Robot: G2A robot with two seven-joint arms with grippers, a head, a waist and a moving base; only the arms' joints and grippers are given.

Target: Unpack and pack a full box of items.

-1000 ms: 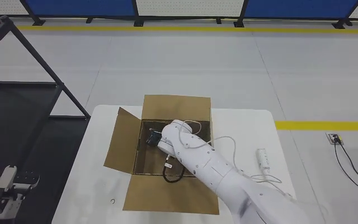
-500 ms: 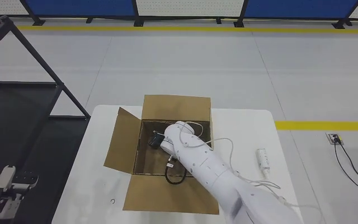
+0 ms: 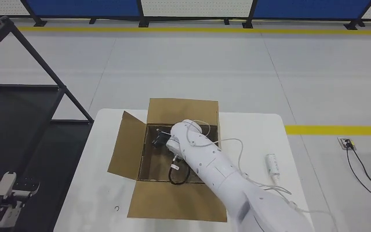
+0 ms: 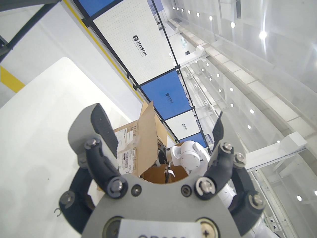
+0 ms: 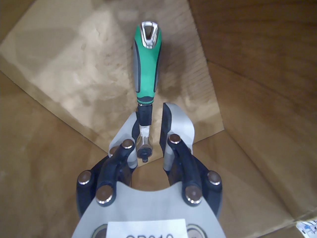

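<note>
An open cardboard box (image 3: 183, 109) stands on the white table (image 3: 104, 174), and my right arm reaches down into it. On the box floor lies a ratchet wrench (image 5: 146, 70) with a green and grey handle. My right gripper (image 5: 151, 112) straddles the wrench's metal head end. One pad touches the shaft, the other pad (image 5: 166, 120) stands a little off it, so the jaws are open. In the top view the right gripper (image 3: 159, 141) is near the middle of the box. My left gripper (image 4: 161, 127) is wide open and holds nothing, low beside the table, facing the box (image 4: 146, 139).
A black cable loop (image 3: 177, 177) lies inside the box near its front wall. A white stick-shaped item (image 3: 272, 165) rests on the table to the right of the box. A small hook (image 3: 116, 209) lies near the table's front left. All box flaps are folded outward.
My right arm has shifted slightly toward the far side inside the box, and the cable loop moved a little with it. The box has stayed put.
</note>
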